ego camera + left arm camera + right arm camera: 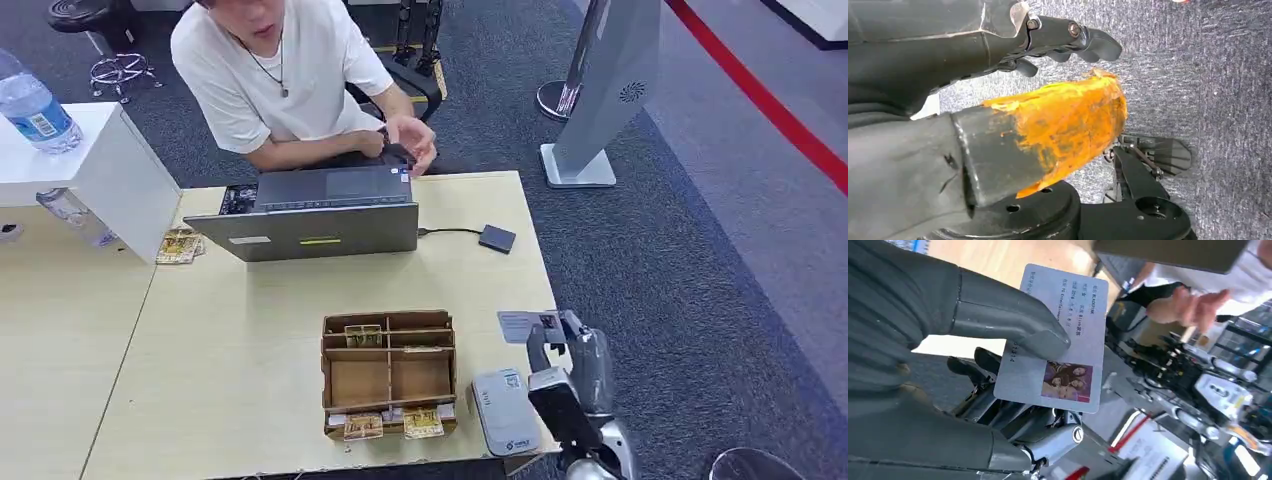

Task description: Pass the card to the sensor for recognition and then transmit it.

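Holding the card [527, 324] pinched, the right hand [560, 365] should next carry it forward to the person's hand.

The right hand [948, 365] pinches a pale card [1058, 340] between thumb and dark fingers, photo side facing the camera, with a person's hand [1188, 307] beyond.

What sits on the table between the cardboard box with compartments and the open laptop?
Nothing: in the head view, bare pale wooden tabletop separates the brown cardboard compartment box from the grey open laptop.
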Robot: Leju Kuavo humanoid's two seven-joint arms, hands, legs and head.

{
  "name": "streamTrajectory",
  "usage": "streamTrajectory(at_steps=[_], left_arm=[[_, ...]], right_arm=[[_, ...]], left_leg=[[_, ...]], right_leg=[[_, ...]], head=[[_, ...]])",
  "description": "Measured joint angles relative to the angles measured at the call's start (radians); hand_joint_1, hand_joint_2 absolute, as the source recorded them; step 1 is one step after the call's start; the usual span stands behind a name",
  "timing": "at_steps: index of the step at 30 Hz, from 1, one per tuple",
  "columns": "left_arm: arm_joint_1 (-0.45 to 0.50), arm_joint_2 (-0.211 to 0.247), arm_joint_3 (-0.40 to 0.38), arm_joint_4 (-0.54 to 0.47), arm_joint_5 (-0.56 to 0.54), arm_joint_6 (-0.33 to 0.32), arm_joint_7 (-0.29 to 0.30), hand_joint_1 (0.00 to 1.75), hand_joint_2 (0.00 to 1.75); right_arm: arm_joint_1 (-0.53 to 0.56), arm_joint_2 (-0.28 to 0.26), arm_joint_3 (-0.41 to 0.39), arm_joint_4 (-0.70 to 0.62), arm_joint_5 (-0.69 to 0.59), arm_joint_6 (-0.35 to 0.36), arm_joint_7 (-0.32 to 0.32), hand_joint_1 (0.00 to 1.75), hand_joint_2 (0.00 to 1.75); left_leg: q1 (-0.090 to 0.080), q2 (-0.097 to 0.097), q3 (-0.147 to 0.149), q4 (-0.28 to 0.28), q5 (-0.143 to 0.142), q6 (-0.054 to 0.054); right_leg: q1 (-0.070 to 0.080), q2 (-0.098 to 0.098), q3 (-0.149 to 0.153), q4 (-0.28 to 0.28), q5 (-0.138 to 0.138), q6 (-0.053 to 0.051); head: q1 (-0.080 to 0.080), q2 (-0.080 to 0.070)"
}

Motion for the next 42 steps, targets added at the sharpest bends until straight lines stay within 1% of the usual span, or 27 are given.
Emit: streamTrajectory(at_steps=[7,11,16,22,28,31,36,37,38,42], left_arm=[[0.0,0.0,0.0,0.0,-0.018,-0.009,0.008,0.0,0.0],[0.0,0.001,0.0,0.0,-0.035,-0.016,0.01,0.0,0.0],[-0.001,0.001,0.0,0.0,-0.048,-0.021,0.012,0.0,0.0],[-0.001,0.0,0.0,0.0,-0.067,-0.037,0.015,0.0,0.0],[-0.001,-0.005,0.0,0.0,-0.086,-0.048,0.019,0.0,0.0],[-0.002,-0.006,0.0,0.0,-0.092,-0.052,0.02,0.0,0.0],[-0.002,-0.01,0.0,0.0,-0.105,-0.055,0.021,0.0,0.0],[-0.002,-0.011,0.0,0.0,-0.106,-0.055,0.021,0.0,0.0],[-0.002,-0.011,0.0,0.0,-0.106,-0.055,0.021,0.0,0.0],[-0.003,-0.012,0.0,0.0,-0.109,-0.055,0.021,0.0,0.0]], right_arm=[[-0.038,0.005,0.057,-0.014,0.074,-0.046,0.008,1.75,1.75],[-0.074,0.011,0.093,-0.008,0.151,-0.076,0.027,1.75,1.75],[-0.123,0.032,0.115,0.014,0.264,-0.08,0.037,1.75,1.75],[-0.166,0.081,0.114,0.046,0.445,-0.08,0.033,1.75,1.75],[-0.199,0.138,0.088,0.067,0.616,-0.08,0.021,1.75,1.75],[-0.213,0.159,0.076,0.073,0.691,-0.08,0.032,1.75,1.75],[-0.227,0.164,0.071,0.081,0.785,-0.08,0.083,1.75,1.75],[-0.229,0.164,0.071,0.082,0.796,-0.08,0.095,1.2,1.75],[-0.233,0.164,0.071,0.084,0.807,-0.08,0.11,0.0,1.75],[-0.243,0.164,0.074,0.098,0.827,-0.08,0.152,0.0,1.75]], left_leg=[[0.0,0.0,0.0,0.0,0.0,0.0],[0.0,0.0,0.0,0.0,0.0,0.0],[0.0,0.0,0.0,0.0,0.0,0.0],[0.0,0.0,0.0,0.0,0.0,0.0],[0.0,0.0,0.0,0.0,0.0,0.0],[0.0,0.0,0.0,0.0,0.0,0.0],[0.0,0.0,0.0,0.0,0.0,0.0],[0.0,0.0,0.0,0.0,0.0,0.0],[0.0,0.0,0.0,0.0,0.0,0.0],[0.0,0.0,0.0,0.0,0.0,0.0]], right_leg=[[0.0,0.0,0.0,0.0,0.0,0.0],[0.0,0.0,0.0,0.0,0.0,0.0],[0.0,0.0,0.0,0.0,0.0,0.0],[0.0,0.0,0.0,0.0,0.0,0.0],[0.0,0.0,0.0,0.001,0.0,0.0],[0.0,0.0,0.0,0.0,0.0,0.0],[0.0,0.0,0.0,0.0,0.0,0.0],[0.0,0.0,0.0,0.0,0.0,0.0],[0.0,0.0,0.0,0.0,0.0,0.0],[0.0,0.0,0.0,0.0,0.0,0.0]], head=[[0.0,0.0],[0.0,0.0],[0.0,0.0],[0.0,0.0],[0.0,0.0],[0.0,0.0],[0.0,0.0],[0.0,0.0],[0.0,0.0],[0.0,0.0]])
